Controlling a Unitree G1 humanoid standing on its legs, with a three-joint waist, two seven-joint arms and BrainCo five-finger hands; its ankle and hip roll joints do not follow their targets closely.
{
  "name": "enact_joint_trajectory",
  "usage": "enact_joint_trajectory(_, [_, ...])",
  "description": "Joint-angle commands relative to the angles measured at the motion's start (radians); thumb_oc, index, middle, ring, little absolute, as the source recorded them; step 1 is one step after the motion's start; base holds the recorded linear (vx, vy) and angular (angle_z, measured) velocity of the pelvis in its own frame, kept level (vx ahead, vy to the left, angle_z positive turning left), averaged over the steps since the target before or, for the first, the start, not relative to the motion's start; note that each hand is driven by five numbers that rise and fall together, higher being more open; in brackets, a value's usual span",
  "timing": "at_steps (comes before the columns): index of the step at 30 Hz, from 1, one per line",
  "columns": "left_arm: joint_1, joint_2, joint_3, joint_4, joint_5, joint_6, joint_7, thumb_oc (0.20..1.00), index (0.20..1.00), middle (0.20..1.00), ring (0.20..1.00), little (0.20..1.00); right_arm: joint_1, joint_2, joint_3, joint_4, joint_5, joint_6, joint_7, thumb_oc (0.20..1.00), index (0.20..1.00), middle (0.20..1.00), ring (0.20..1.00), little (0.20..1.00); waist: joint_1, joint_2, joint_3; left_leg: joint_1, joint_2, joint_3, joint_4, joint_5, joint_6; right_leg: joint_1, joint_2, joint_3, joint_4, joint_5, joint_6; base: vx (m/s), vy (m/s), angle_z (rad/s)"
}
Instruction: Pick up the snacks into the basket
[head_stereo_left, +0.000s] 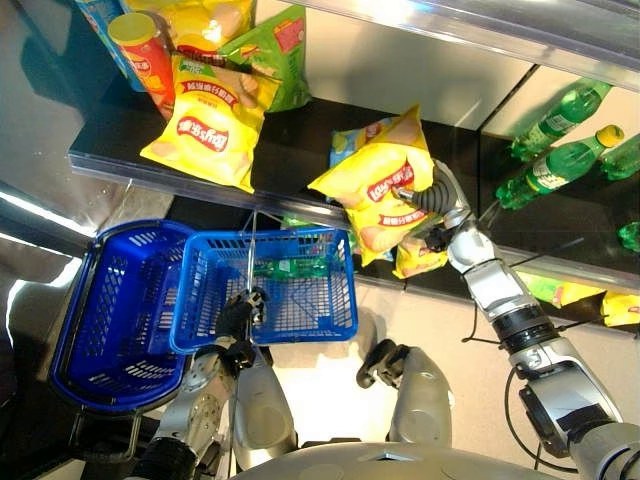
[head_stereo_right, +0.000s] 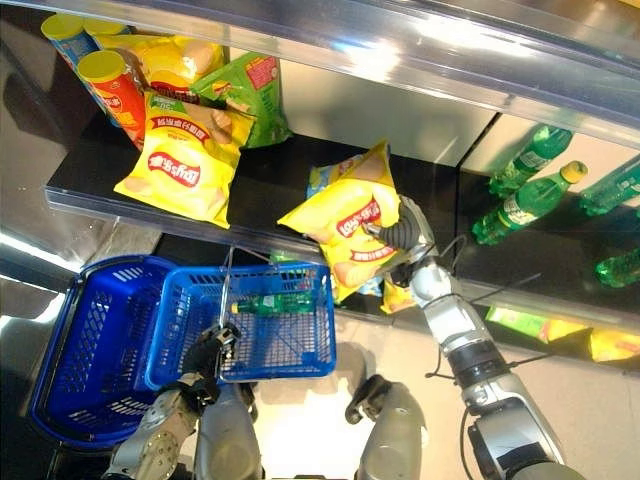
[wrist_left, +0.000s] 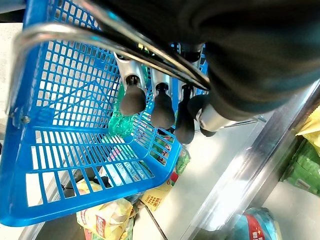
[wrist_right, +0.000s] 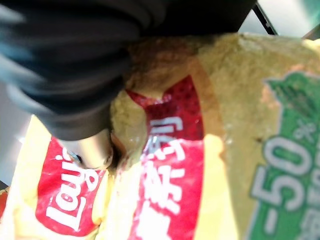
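Observation:
My right hand (head_stereo_left: 432, 200) is shut on a yellow chip bag (head_stereo_left: 380, 185), pinching its crumpled side (wrist_right: 170, 165). The bag hangs tilted at the front edge of the dark shelf (head_stereo_left: 300, 140), just above and right of the blue basket (head_stereo_left: 265, 340). My left hand (head_stereo_left: 240, 315) has its fingers (wrist_left: 160, 107) curled round the basket's metal handle (head_stereo_left: 250, 255) and holds the basket below the shelf. A green bottle (head_stereo_left: 290, 268) lies inside the basket.
A second, darker blue basket (head_stereo_left: 100, 320) sits to the left. On the shelf lie another yellow chip bag (head_stereo_left: 210, 120), a green bag (head_stereo_left: 275, 50) and a red can (head_stereo_left: 145, 50). Green bottles (head_stereo_left: 555, 165) stand at the right. More snack bags (head_stereo_left: 415, 258) sit on the lower shelf.

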Motion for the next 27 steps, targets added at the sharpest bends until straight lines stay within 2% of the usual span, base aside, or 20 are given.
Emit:
enact_joint_trajectory(1, [-0.025, -0.016, 0.043, -0.175, 0.011, -0.131, -0.045, 0.200, 0.200, 0.200, 0.200, 0.200, -0.010, -0.038, -0.085, -0.054, -0.072, -0.041, -0.074, 0.200, 0.200, 0.200, 0.200, 0.200, 0.021, 0.006, -0.053, 0.068, -0.015, 0.044, -0.074, 0.034, 0.045, 0.029, -0.075, 0.043, -0.001, 0.194, 0.161, 0.00, 0.000, 0.00])
enact_joint_trajectory(4, [-0.021, -0.014, 0.039, -0.175, 0.013, -0.134, -0.044, 0.200, 0.200, 0.200, 0.200, 0.200, -0.010, -0.038, -0.079, -0.039, -0.078, -0.042, -0.080, 0.200, 0.200, 0.200, 0.200, 0.200, 0.022, 0.007, -0.057, 0.075, -0.014, 0.032, -0.070, 0.014, 0.031, 0.033, -0.072, 0.057, 0.009, 0.177, 0.180, 0.04, -0.008, 0.00])
enact_joint_trajectory(5, [-0.021, -0.015, 0.037, -0.175, 0.012, -0.134, -0.046, 0.200, 0.200, 0.200, 0.200, 0.200, -0.014, -0.037, -0.080, -0.035, -0.073, -0.041, -0.079, 0.200, 0.200, 0.200, 0.200, 0.200, 0.022, 0.006, -0.057, 0.070, -0.015, 0.045, -0.078, 0.036, 0.044, 0.031, -0.074, 0.043, -0.004, 0.193, 0.161, 0.00, 0.000, 0.00])
enact_joint_trajectory(6, [-0.018, -0.015, 0.037, -0.177, 0.010, -0.135, -0.046, 0.200, 0.200, 0.200, 0.200, 0.200, -0.017, -0.035, -0.079, -0.028, -0.069, -0.042, -0.077, 0.200, 0.200, 0.200, 0.200, 0.200, 0.022, 0.008, -0.058, 0.076, -0.014, 0.031, -0.072, 0.016, 0.031, 0.033, -0.071, 0.058, 0.008, 0.179, 0.181, -0.05, -0.008, 0.00])
enact_joint_trajectory(7, [-0.018, -0.016, 0.034, -0.180, 0.008, -0.135, -0.045, 0.200, 0.200, 0.200, 0.200, 0.200, -0.022, -0.034, -0.079, -0.023, -0.062, -0.042, -0.077, 0.200, 0.200, 0.200, 0.200, 0.200, 0.023, 0.006, -0.058, 0.070, -0.014, 0.044, -0.081, 0.038, 0.043, 0.031, -0.074, 0.042, -0.006, 0.194, 0.163, 0.00, 0.000, 0.00])
enact_joint_trajectory(10, [-0.015, -0.015, 0.030, -0.185, 0.004, -0.136, -0.048, 0.200, 0.200, 0.200, 0.200, 0.200, -0.036, -0.027, -0.073, -0.004, -0.047, -0.043, -0.077, 0.200, 0.200, 0.200, 0.200, 0.200, 0.026, 0.007, -0.061, 0.070, -0.012, 0.043, -0.086, 0.040, 0.041, 0.034, -0.071, 0.039, -0.010, 0.195, 0.164, 0.01, -0.015, 0.00])
enact_joint_trajectory(11, [-0.013, -0.014, 0.028, -0.187, -0.001, -0.137, -0.048, 0.200, 0.200, 0.200, 0.200, 0.200, -0.050, -0.020, -0.069, 0.015, -0.023, -0.046, -0.077, 0.200, 0.200, 0.200, 0.200, 0.200, 0.029, 0.008, -0.064, 0.075, -0.010, 0.030, -0.078, 0.022, 0.026, 0.038, -0.066, 0.053, 0.005, 0.180, 0.184, 0.07, -0.027, 0.01])
enact_joint_trajectory(12, [-0.012, -0.013, 0.029, -0.186, -0.003, -0.139, -0.047, 0.200, 0.200, 0.200, 0.200, 0.200, -0.062, -0.017, -0.065, 0.030, -0.011, -0.047, -0.076, 0.448, 0.448, 0.448, 0.448, 0.448, 0.030, 0.007, -0.063, 0.074, -0.008, 0.031, -0.077, 0.023, 0.025, 0.038, -0.065, 0.052, 0.005, 0.177, 0.183, 0.00, 0.000, 0.00])
enact_joint_trajectory(13, [-0.013, -0.012, 0.029, -0.187, -0.005, -0.140, -0.045, 0.200, 0.200, 0.200, 0.200, 0.200, -0.074, -0.015, -0.061, 0.040, -0.004, -0.043, -0.074, 1.000, 1.000, 1.000, 1.000, 1.000, 0.033, 0.005, -0.064, 0.068, -0.008, 0.044, -0.086, 0.044, 0.037, 0.035, -0.068, 0.036, -0.006, 0.192, 0.163, -0.05, -0.015, 0.01])
enact_joint_trajectory(15, [-0.011, -0.012, 0.028, -0.187, -0.007, -0.140, -0.043, 0.200, 0.200, 0.200, 0.200, 0.200, -0.089, -0.011, -0.057, 0.055, 0.005, -0.041, -0.075, 1.000, 1.000, 1.000, 1.000, 1.000, 0.034, 0.007, -0.064, 0.074, -0.006, 0.031, -0.076, 0.024, 0.023, 0.039, -0.064, 0.050, 0.006, 0.176, 0.182, 0.00, 0.000, 0.00])
enact_joint_trajectory(16, [-0.011, -0.012, 0.028, -0.187, -0.010, -0.141, -0.041, 0.200, 0.200, 0.200, 0.200, 0.200, -0.116, -0.010, -0.048, 0.080, 0.014, -0.039, -0.075, 1.000, 1.000, 1.000, 1.000, 1.000, 0.038, 0.007, -0.065, 0.070, -0.007, 0.043, -0.089, 0.045, 0.037, 0.037, -0.065, 0.034, -0.007, 0.192, 0.163, 0.00, 0.000, 0.00])
enact_joint_trajectory(18, [-0.008, -0.012, 0.029, -0.190, -0.012, -0.140, -0.041, 0.200, 0.200, 0.200, 0.200, 0.200, -0.140, -0.007, -0.045, 0.095, 0.023, -0.035, -0.078, 1.000, 1.000, 1.000, 1.000, 1.000, 0.042, 0.007, -0.067, 0.071, -0.006, 0.042, -0.093, 0.046, 0.035, 0.040, -0.065, 0.032, -0.010, 0.193, 0.164, 0.04, -0.010, 0.00])
enact_joint_trajectory(19, [-0.004, -0.011, 0.031, -0.194, -0.014, -0.139, -0.042, 0.200, 0.200, 0.200, 0.200, 0.200, -0.154, -0.009, -0.042, 0.107, 0.022, -0.034, -0.083, 1.000, 1.000, 1.000, 1.000, 1.000, 0.045, 0.009, -0.068, 0.077, -0.005, 0.030, -0.086, 0.027, 0.021, 0.043, -0.061, 0.046, 0.002, 0.180, 0.184, 0.00, 0.000, 0.00])
enact_joint_trajectory(20, [-0.005, -0.011, 0.031, -0.195, -0.014, -0.140, -0.042, 0.200, 0.200, 0.200, 0.200, 0.200, -0.154, -0.010, -0.042, 0.107, 0.022, -0.034, -0.084, 1.000, 1.000, 1.000, 1.000, 1.000, 0.045, 0.008, -0.068, 0.071, -0.006, 0.042, -0.095, 0.048, 0.035, 0.040, -0.064, 0.031, -0.011, 0.195, 0.165, 0.00, 0.000, 0.00])
enact_joint_trajectory(21, [-0.004, -0.010, 0.032, -0.198, -0.015, -0.139, -0.041, 0.200, 0.200, 0.200, 0.200, 0.200, -0.171, -0.011, -0.042, 0.123, 0.023, -0.030, -0.092, 1.000, 1.000, 1.000, 1.000, 1.000, 0.050, 0.008, -0.069, 0.072, -0.006, 0.043, -0.096, 0.048, 0.033, 0.042, -0.064, 0.028, -0.011, 0.196, 0.165, 0.00, 0.000, 0.00])
enact_joint_trajectory(22, [-0.001, -0.007, 0.032, -0.201, -0.016, -0.139, -0.041, 0.200, 0.200, 0.200, 0.200, 0.200, -0.185, -0.018, -0.039, 0.135, 0.020, -0.027, -0.096, 1.000, 1.000, 1.000, 1.000, 1.000, 0.051, 0.010, -0.069, 0.078, -0.004, 0.031, -0.086, 0.027, 0.019, 0.047, -0.061, 0.041, 0.001, 0.180, 0.185, 0.00, 0.000, 0.00])
enact_joint_trajectory(23, [-0.002, -0.007, 0.031, -0.203, -0.017, -0.140, -0.040, 0.200, 0.200, 0.200, 0.200, 0.200, -0.196, -0.020, -0.040, 0.136, 0.018, -0.024, -0.099, 0.561, 0.561, 0.561, 0.561, 0.561, 0.054, 0.009, -0.068, 0.071, -0.005, 0.043, -0.093, 0.047, 0.032, 0.045, -0.063, 0.025, -0.011, 0.195, 0.166, 0.00, 0.000, 0.00])
enact_joint_trajectory(24, [-0.002, -0.007, 0.031, -0.203, -0.017, -0.139, -0.040, 0.200, 0.200, 0.200, 0.200, 0.200, -0.197, -0.020, -0.040, 0.136, 0.018, -0.024, -0.099, 0.278, 0.278, 0.278, 0.278, 0.278, 0.054, 0.009, -0.068, 0.070, -0.004, 0.042, -0.093, 0.047, 0.032, 0.045, -0.063, 0.025, -0.011, 0.195, 0.166, 0.00, 0.000, 0.00])
enact_joint_trajectory(25, [-0.003, -0.003, 0.030, -0.205, -0.020, -0.141, -0.040, 0.200, 0.200, 0.200, 0.200, 0.200, -0.217, -0.029, -0.043, 0.152, 0.021, -0.022, -0.106, 0.200, 0.200, 0.200, 0.200, 0.200, 0.057, 0.011, -0.070, 0.075, -0.004, 0.029, -0.082, 0.025, 0.018, 0.049, -0.061, 0.039, 0.003, 0.179, 0.185, 0.00, 0.000, 0.00])
enact_joint_trajectory(27, [-0.004, -0.003, 0.027, -0.206, -0.020, -0.143, -0.042, 0.200, 0.200, 0.200, 0.200, 0.200, -0.237, -0.042, -0.046, 0.167, 0.025, -0.022, -0.117, 0.200, 0.200, 0.200, 0.200, 0.200, 0.060, 0.011, -0.069, 0.069, -0.006, 0.040, -0.089, 0.045, 0.031, 0.048, -0.062, 0.023, -0.009, 0.193, 0.167, 0.02, -0.007, 0.01])
